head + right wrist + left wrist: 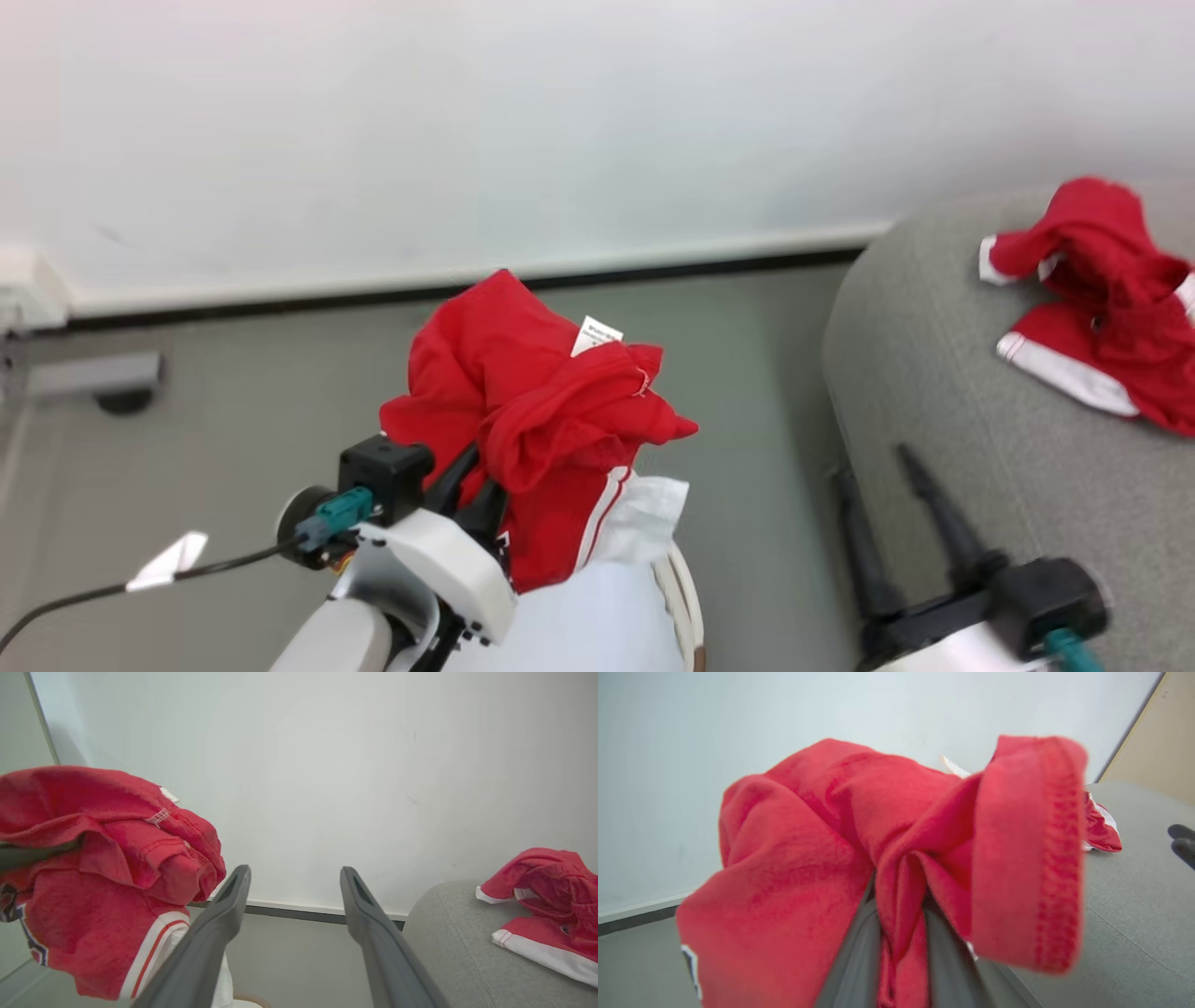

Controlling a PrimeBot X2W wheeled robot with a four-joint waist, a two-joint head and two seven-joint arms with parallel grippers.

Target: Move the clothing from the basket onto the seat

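White forearm [446,567], black wrist block [385,469], teal connector [342,511], black cable [140,584], dark pincer fingers [378,942].

- This is a sparse indoor room with domestic furnishings. Whether it is a real home or a room dressed as one cannot be told.
- A plain white wall [560,121] runs across the far side. It meets a smooth grey floor [233,439] at a white skirting board [280,283] with a dark strip below.
- On the right stands a large grey upholstered seat [934,373] with rounded corners, the kind found in a living room. Red clothing [1102,299] lies on it.
- Near, the rim of a white laundry basket [689,607] points to household chores.
- A beige panel [1153,742] adjoins the wall at the far right. It could be a door or a wall.
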